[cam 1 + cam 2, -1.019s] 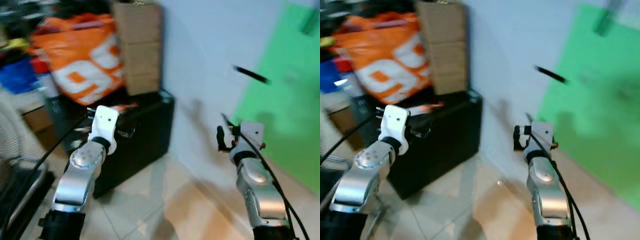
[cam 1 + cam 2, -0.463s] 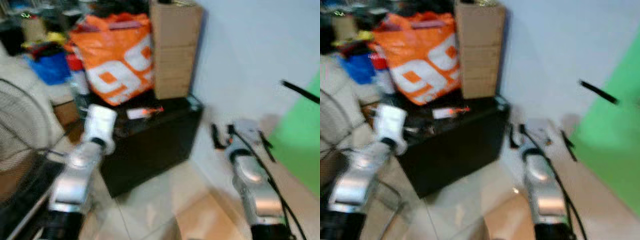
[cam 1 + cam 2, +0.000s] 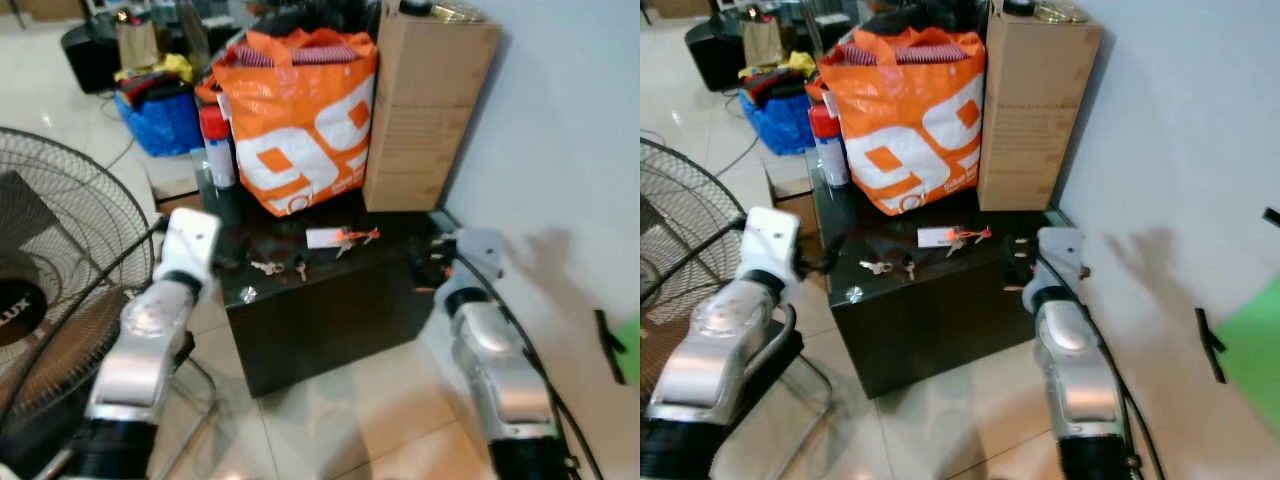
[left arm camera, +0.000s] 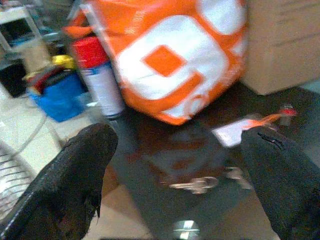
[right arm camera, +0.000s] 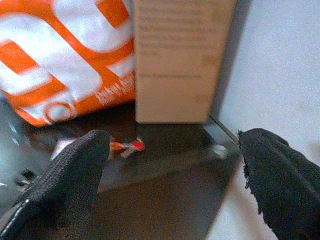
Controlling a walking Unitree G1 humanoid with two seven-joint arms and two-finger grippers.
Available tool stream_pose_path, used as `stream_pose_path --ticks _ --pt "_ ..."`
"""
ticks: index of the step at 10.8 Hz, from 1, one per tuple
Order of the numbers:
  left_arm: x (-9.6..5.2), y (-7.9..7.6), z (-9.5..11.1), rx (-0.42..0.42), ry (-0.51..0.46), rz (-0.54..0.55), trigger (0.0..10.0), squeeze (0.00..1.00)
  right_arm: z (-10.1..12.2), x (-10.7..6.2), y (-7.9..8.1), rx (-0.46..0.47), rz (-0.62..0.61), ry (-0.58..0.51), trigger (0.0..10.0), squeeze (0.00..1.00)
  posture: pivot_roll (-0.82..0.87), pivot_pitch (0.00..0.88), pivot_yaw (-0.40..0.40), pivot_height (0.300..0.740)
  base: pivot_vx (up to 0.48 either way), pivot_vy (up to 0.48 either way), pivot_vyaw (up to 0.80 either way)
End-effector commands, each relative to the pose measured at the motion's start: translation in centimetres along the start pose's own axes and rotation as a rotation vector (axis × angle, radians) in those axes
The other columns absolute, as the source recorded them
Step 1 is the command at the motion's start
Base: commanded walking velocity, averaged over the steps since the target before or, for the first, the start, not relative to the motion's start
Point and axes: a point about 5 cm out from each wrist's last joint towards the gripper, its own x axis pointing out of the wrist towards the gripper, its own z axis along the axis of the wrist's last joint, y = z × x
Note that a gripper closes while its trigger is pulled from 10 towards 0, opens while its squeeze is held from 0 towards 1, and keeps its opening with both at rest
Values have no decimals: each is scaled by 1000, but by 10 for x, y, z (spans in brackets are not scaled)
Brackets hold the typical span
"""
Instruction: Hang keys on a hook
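Facing a black cabinet (image 3: 930,320), I hold my left gripper (image 4: 175,170) and right gripper (image 5: 170,165) with fingers apart, empty. Keys (image 3: 878,267) lie on its glossy top, before an orange bag (image 3: 910,110) with white lettering I cannot read.

"LUX" is read on the fan hub (image 3: 12,300); large white digits, seemingly "99", are printed on the orange bag (image 3: 300,120). Cardboard box (image 3: 1032,105) print is illegible.
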Motion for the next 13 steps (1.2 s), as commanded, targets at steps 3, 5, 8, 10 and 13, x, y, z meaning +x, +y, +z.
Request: stream_pose_path --ticks 3,5,8,10,13 --pt "1 2 3 22 -20 7 10000 0 2 2 -1 -26 -1 -19 10000 1000 -43 0 -8 740 0 -266 0" --pt "1 1 2 23 -23 8 10000 0 2 1 4 10 50 -9 10000 1000 -44 0 -9 740 0 -446 0" --pt "1 1 3 16 -41 7 10000 0 2 1 3 25 49 0 10000 0 -51 0 -8 740 0 -449 0" --pt "2 2 4 -3 -35 19 10000 0 2 0 5 6 71 2 10000 0 -51 0 -9 740 0 0 0" --pt "0 2 4 -7 -42 14 10000 0 2 -1 6 -6 61 3 10000 90 -51 0 -10 740 194 0 533"
